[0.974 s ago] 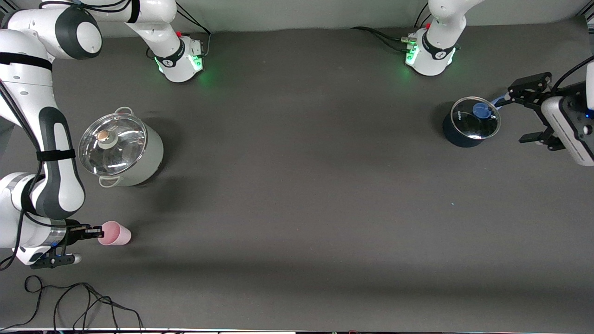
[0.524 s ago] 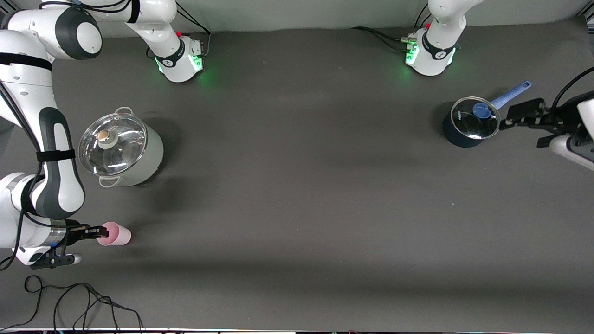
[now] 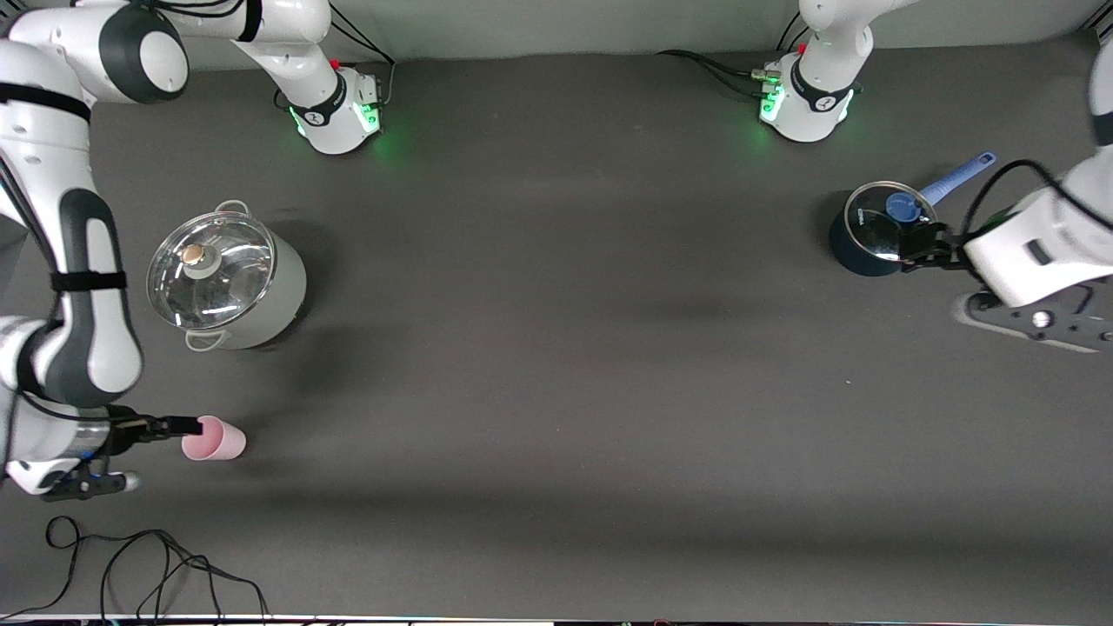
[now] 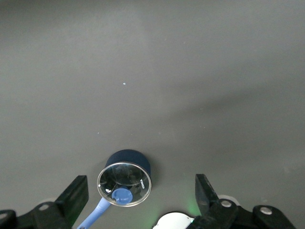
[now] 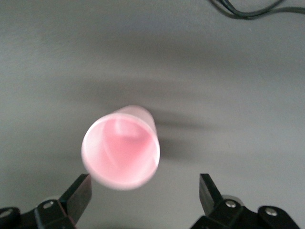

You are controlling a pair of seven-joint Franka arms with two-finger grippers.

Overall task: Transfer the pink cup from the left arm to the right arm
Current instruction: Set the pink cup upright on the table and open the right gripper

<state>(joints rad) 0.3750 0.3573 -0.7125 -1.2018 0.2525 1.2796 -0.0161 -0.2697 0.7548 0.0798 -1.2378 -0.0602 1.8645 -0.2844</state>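
The pink cup [image 3: 215, 440] stands upright on the table at the right arm's end, its mouth toward my right gripper [image 3: 185, 426]. In the right wrist view I look straight into the cup [image 5: 120, 151]. My right gripper [image 5: 143, 194] is open there, with the cup's rim just at the fingertips, closer to one finger [image 5: 78, 194]; nothing is held. My left gripper [image 3: 923, 249] is open and empty beside the blue saucepan [image 3: 872, 239] at the left arm's end. In the left wrist view the left gripper [image 4: 139, 191] frames the saucepan [image 4: 125, 175].
A silver pot with a glass lid [image 3: 224, 284] stands farther from the front camera than the cup. Black cables [image 3: 130, 565] lie near the table's front edge, nearer the camera than the cup. The saucepan has a pale blue handle [image 3: 958, 176].
The left arm has swung and turned its wrist, bringing its gripper from over the saucepan's handle to beside the saucepan's body. The right arm shifted slightly at the cup's mouth. The cup stays put.
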